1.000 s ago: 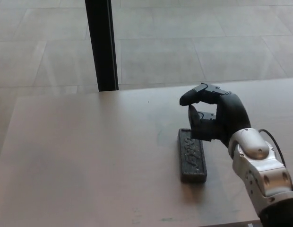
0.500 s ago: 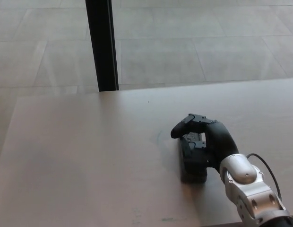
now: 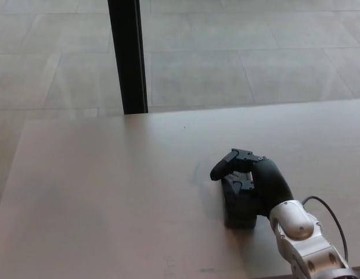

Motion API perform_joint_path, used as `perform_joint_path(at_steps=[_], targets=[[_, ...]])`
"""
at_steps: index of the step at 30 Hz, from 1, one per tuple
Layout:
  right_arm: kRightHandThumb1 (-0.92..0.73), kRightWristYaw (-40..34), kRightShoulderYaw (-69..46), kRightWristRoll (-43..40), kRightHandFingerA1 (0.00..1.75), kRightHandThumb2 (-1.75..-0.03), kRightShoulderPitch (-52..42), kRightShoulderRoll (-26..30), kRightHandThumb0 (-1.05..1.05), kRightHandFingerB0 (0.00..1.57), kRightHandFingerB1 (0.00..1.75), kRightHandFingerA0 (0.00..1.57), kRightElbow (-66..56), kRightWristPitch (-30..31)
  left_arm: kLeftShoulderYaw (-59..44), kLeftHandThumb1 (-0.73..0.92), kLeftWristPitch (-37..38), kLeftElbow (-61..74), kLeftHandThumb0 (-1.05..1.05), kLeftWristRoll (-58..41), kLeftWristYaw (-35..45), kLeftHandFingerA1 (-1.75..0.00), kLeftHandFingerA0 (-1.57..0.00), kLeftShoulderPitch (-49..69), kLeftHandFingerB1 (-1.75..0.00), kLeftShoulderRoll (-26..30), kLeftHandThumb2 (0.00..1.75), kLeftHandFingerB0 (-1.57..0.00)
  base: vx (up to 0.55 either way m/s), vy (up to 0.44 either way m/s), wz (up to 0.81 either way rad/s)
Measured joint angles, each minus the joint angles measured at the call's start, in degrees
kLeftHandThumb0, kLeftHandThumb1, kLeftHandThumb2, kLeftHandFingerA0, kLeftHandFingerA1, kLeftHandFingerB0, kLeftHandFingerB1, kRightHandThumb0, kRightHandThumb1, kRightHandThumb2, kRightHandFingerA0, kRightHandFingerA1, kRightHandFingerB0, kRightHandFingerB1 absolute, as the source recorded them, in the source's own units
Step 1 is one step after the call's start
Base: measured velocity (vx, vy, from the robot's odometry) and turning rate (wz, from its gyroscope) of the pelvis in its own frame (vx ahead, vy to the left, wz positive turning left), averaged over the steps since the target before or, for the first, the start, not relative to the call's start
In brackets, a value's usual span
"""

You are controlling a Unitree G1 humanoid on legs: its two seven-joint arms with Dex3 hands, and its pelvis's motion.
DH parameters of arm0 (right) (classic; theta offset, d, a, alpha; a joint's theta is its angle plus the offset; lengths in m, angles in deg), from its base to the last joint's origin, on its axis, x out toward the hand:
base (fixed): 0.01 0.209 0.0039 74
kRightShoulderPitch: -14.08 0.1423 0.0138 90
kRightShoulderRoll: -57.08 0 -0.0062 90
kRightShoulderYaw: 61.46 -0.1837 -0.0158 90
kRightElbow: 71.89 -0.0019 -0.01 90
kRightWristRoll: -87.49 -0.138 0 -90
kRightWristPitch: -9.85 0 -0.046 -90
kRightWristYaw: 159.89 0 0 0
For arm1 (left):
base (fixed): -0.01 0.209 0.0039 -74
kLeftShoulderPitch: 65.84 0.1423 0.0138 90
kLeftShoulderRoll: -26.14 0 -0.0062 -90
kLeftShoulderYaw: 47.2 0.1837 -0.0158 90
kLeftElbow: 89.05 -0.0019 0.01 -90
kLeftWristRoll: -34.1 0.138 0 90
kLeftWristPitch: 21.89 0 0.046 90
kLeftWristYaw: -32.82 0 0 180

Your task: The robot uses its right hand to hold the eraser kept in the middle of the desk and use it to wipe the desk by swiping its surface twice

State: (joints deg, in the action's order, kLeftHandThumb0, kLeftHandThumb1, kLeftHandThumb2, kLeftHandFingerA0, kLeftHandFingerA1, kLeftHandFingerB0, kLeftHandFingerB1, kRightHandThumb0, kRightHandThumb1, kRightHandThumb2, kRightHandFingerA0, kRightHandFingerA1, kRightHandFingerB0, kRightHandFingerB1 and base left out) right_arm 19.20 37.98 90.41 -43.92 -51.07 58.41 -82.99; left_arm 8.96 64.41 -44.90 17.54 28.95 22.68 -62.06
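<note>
The dark rectangular eraser [image 3: 237,214] lies flat on the pale desk [image 3: 110,197], right of the middle and lengthwise toward me. My right hand [image 3: 254,181] comes in from the lower right and sits low over the eraser's far half. Its fingers [image 3: 225,165] curl across the top toward the left, and the thumb presses in on the near side. The hand covers most of the eraser, so only the near end shows. My left hand does not appear in the head view.
A black vertical post [image 3: 129,55] stands just beyond the desk's far edge, left of centre. Tiled floor [image 3: 255,52] lies behind it. A thin black cable [image 3: 330,212] loops beside my right wrist. The desk's near edge runs close to my forearm.
My right hand dropped from above and beyond the eraser down onto it and closed around its far half. The eraser has hardly moved. The view has shifted slightly.
</note>
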Motion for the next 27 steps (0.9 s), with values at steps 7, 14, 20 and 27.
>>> perform_joint_path(at_steps=[7,14,20,27], targets=[[-0.46,0.1,-1.9,0.6,1.75,-1.31,0.2,1.0,-0.24,0.75,1.68,0.99,3.0,-2.5,0.3,0.84,0.2,0.0,-0.7,-0.1,0.0,-0.88,-0.33,0.4,-0.74,0.0,0.68,-0.34,0.0,0.0,0.0],[-0.51,0.2,-9.5,-1.1,1.75,-1.24,0.2,5.5,-0.2,0.79,1.65,1.0,5.4,-3.8,0.5,0.86,0.3,0.2,-0.69,-0.2,0.0,-0.89,-0.33,0.7,-0.69,-0.1,0.65,-0.33,0.0,0.0,0.0],[-0.53,0.5,-18.2,-4.2,1.75,-1.21,-0.7,10.2,-0.2,0.79,1.61,0.99,8.1,-5.0,0.4,0.61,0.2,1.4,-0.67,-0.6,0.0,-0.76,-0.39,1.1,-0.66,-0.1,1.08,-0.3,0.0,0.0,0.0],[-0.53,-0.3,-23.5,-5.9,1.75,-1.17,-2.1,14.4,-0.25,0.82,1.57,1.01,10.2,-6.5,0.1,0.61,0.3,1.9,-0.67,-0.8,0.0,-0.76,-0.4,1.2,-0.64,-0.2,1.08,-0.29,0.0,0.0,0.0]])
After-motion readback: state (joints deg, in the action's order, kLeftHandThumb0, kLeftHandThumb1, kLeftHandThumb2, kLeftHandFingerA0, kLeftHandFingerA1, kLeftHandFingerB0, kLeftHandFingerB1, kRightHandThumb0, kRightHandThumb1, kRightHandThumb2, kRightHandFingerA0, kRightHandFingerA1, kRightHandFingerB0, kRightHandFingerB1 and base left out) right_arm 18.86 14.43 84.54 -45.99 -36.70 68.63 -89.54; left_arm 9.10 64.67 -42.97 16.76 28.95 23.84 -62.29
